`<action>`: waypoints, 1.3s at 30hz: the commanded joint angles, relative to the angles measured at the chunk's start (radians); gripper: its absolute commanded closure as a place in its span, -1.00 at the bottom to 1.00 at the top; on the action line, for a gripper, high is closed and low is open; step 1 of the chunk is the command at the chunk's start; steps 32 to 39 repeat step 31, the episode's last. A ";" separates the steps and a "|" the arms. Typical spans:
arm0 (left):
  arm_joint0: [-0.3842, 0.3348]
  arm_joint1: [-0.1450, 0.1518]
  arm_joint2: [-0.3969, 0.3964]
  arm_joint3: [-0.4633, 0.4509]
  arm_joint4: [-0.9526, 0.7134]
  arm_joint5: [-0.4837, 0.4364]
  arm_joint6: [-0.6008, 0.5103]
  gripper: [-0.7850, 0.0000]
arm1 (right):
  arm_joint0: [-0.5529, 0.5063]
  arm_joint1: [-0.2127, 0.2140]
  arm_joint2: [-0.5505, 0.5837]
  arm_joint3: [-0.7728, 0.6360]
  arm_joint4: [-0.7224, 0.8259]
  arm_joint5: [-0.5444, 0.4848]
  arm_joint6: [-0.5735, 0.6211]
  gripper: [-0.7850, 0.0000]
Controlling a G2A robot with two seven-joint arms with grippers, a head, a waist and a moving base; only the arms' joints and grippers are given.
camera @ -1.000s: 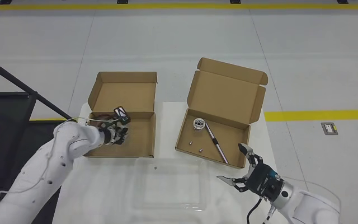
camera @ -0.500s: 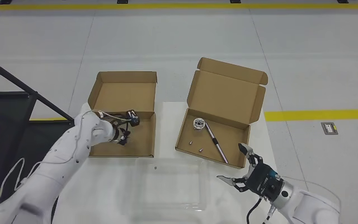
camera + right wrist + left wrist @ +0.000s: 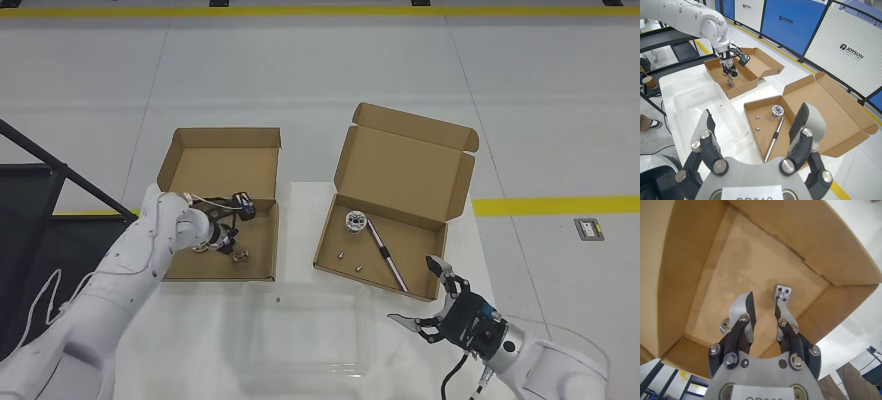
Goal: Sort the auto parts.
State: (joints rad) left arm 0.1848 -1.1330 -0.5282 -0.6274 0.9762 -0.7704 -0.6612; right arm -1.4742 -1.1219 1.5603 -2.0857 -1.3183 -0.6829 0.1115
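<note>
Left gripper is sitting farther across the left box than a second ago, and a small metal block is now resting on the cardboard floor where none was showing before. Its fingers are standing narrowly apart with nothing between them. One tip is hanging right at the block; I cannot tell whether it is touching. A round flanged disc is lying nearer the box's left wall. The right gripper has not shifted: it is hovering spread wide and empty over the table's near right corner, beside the right box holding a spool, a rod and two screws. The clear tray is sitting between the arms. Risk as I am judging it: that tip, lifting so close, could snag the block and tip it or drag it against the wall.
</note>
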 commanded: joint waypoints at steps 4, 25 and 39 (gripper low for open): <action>-0.005 0.009 -0.039 -0.010 -0.018 -0.040 0.035 0.26 | 0.000 0.000 0.000 0.000 0.000 0.000 0.000 -1.00; 0.410 0.243 -0.519 -0.641 -0.234 -0.121 0.131 0.16 | 0.000 0.000 0.000 0.000 0.000 0.000 0.000 -1.00; 0.639 0.287 -0.674 -0.813 -0.264 -0.131 0.294 -0.11 | 0.000 0.000 0.000 0.000 0.000 0.000 0.000 -1.00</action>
